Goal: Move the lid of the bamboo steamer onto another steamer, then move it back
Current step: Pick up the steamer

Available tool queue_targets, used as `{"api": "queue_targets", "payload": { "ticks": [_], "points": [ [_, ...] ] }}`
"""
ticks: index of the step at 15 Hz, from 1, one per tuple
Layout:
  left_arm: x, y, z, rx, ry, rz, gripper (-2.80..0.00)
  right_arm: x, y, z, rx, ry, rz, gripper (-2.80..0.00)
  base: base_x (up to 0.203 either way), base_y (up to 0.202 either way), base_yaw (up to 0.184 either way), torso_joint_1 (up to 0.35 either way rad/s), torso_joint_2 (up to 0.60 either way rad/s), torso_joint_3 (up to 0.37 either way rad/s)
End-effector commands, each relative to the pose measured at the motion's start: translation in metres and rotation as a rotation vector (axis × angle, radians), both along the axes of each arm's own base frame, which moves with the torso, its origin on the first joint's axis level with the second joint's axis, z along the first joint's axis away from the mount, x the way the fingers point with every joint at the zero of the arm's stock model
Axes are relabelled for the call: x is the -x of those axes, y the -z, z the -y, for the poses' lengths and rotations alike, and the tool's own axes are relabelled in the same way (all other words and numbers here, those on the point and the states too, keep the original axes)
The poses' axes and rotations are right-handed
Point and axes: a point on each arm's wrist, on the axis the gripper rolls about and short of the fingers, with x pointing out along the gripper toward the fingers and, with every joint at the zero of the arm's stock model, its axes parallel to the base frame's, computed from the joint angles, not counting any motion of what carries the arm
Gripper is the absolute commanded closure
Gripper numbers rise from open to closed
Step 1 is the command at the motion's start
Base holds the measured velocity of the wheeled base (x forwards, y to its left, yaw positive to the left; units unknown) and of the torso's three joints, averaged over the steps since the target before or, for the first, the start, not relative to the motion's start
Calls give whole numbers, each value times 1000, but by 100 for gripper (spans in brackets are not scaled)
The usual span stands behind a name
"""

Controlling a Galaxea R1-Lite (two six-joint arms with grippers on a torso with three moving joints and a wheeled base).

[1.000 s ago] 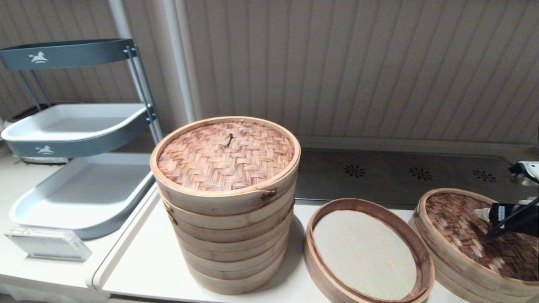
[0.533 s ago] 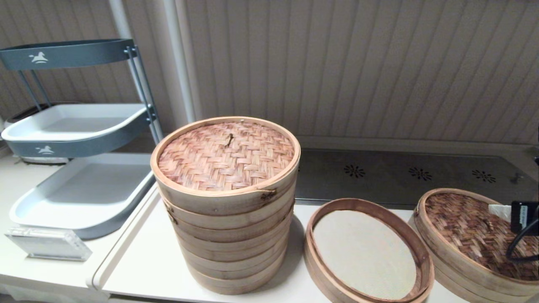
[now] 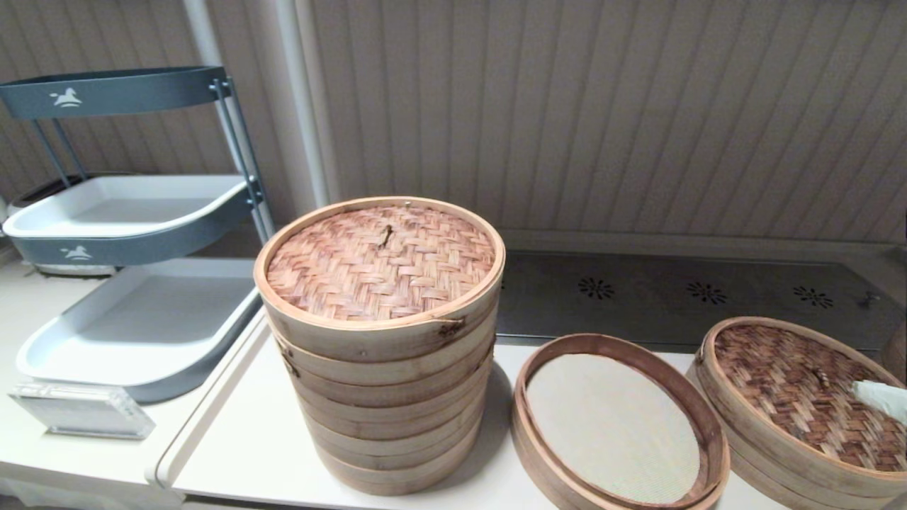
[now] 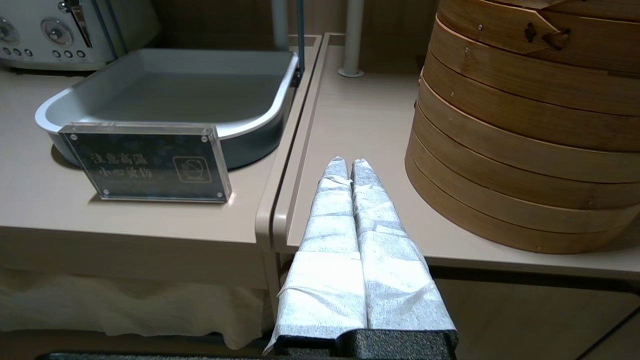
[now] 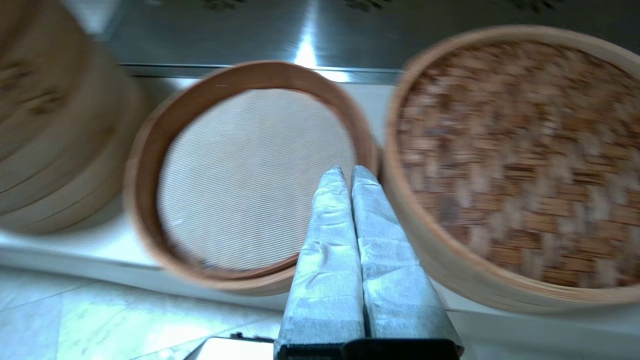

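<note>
The bamboo steamer lid (image 3: 793,382) (image 5: 515,150), dark woven brown with a pale rim, lies flat on a shallow pale-walled steamer (image 3: 751,453) at the table's right end. That steamer's inside is hidden. Just to its left stands an open shallow basket with a reddish-brown rim (image 3: 567,345) (image 5: 165,125) and a beige cloth liner. My right gripper (image 3: 882,398) (image 5: 347,171) is shut and holds nothing. It hovers over the near side of the gap between the two baskets, touching neither. My left gripper (image 4: 348,162) is shut and empty, low at the table's front edge by the tall stack.
The tall pale multi-tier stack (image 3: 382,354) (image 4: 525,125) with its reddish-tan lid stands left of centre. A grey tiered tray rack (image 3: 127,212) and an acrylic sign (image 3: 78,418) (image 4: 145,165) are at the left. A dark metal strip (image 3: 673,290) runs along the back.
My right gripper has drawn back off the lid toward the right front, almost leaving the head view. The lid has stayed in place on its steamer.
</note>
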Motion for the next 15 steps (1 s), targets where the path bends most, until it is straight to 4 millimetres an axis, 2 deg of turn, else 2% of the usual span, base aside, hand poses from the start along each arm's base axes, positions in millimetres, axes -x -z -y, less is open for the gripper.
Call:
{"api": "queue_targets", "payload": {
  "ticks": [1,5,7,10,12,15],
  "points": [
    [-2,7,0,0,0,-22,0,27,5,-12,3,-74,82,0,0,0,0,0,0,0],
    [-2,7,0,0,0,-22,0,45,19,-26,-92,-336,3,0,0,0,0,0,0,0],
    [-2,7,0,0,0,-22,0,51,27,-29,-99,-378,-4,0,0,0,0,0,0,0],
    [-2,7,0,0,-1,-22,0,72,46,-34,-83,-457,34,0,0,0,0,0,0,0],
    [-2,7,0,0,0,-22,0,82,57,-34,-66,-425,57,0,0,0,0,0,0,0],
    [-2,7,0,0,-1,-22,0,91,83,-31,-6,-234,89,0,0,0,0,0,0,0]
  ]
}}
